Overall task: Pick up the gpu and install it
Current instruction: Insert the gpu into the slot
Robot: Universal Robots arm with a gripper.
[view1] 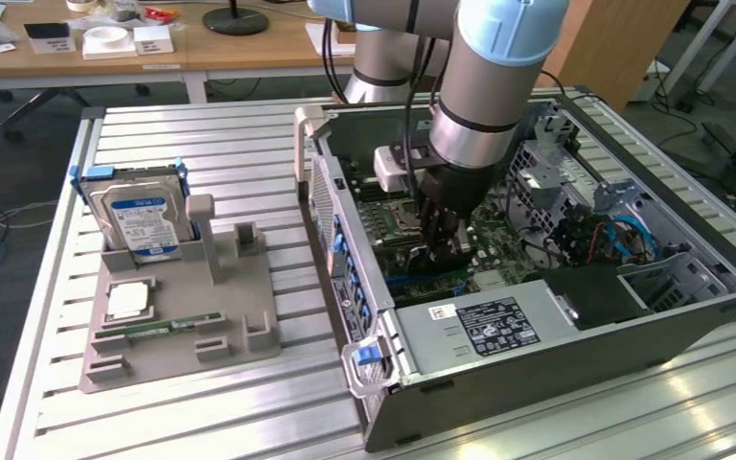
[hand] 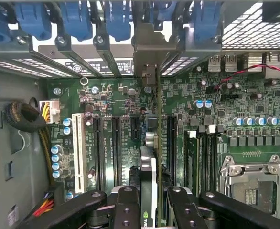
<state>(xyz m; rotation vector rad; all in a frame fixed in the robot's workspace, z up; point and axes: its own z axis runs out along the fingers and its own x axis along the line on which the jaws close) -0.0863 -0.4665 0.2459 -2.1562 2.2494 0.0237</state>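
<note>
Computer case (view1: 560,369): open-sided tower lying on the slatted metal counter (view1: 202,153), its near end closest to the exterior camera, a white-and-black label on top.
Holder tray (view1: 183,316): grey fixture at the exterior view's left, well apart from the case.
Hard drive (view1: 138,218): silver with a blue-white label, standing upright in the tray's far end.
Processor chip (view1: 129,300): lying flat in the tray, nearer than the drive.
Memory stick (view1: 164,328): slim and green, lying in a tray slot just below the chip.
Gpu (hand: 149,171): edge-on and upright over the motherboard (hand: 116,100), among the long expansion slots, its bracket end toward the case's rear slot covers.
Gripper (hand: 148,210): jaws clamped on the gpu, one black finger on each face.
Arm (view1: 483,86): reaching steeply down into the case, wrist nearly vertical.
Surroundings: memory slots and an empty processor socket (hand: 250,183) beside the card; cable bundles at the drive bays on the exterior view's right.
</note>
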